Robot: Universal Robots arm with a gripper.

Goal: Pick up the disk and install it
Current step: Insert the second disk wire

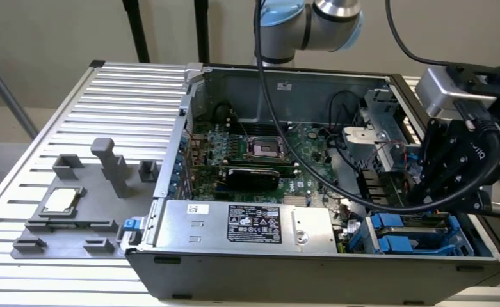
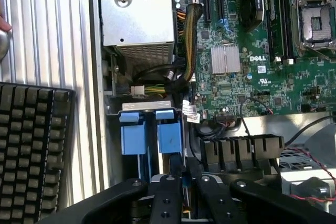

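The disk (image 2: pixel 169 137) stands on edge in the drive bay at the front corner of the open computer case (image 1: pixel 318 272), on the exterior view's right, with its bright blue frame showing. My gripper (image 2: pixel 184 182) hangs right over it, its black fingers (image 2: pixel 167 200) drawn close together with a thin strip of the blue frame between them. In the exterior view the gripper (image 1: pixel 422 195) hovers just above the disk (image 1: pixel 395 220), inside the case wall. The metal body of the disk is hidden down in the bay.
A second blue-framed drive (image 2: pixel 133 135) sits beside the disk. The silver power supply box (image 1: pixel 245 227) and a cable bundle (image 2: pixel 189 40) crowd the bay. The motherboard (image 1: pixel 258 150) lies behind it. A CPU chip (image 1: pixel 62 200) rests on a grey fixture on the table. A keyboard (image 2: pixel 31 150) lies outside the case.
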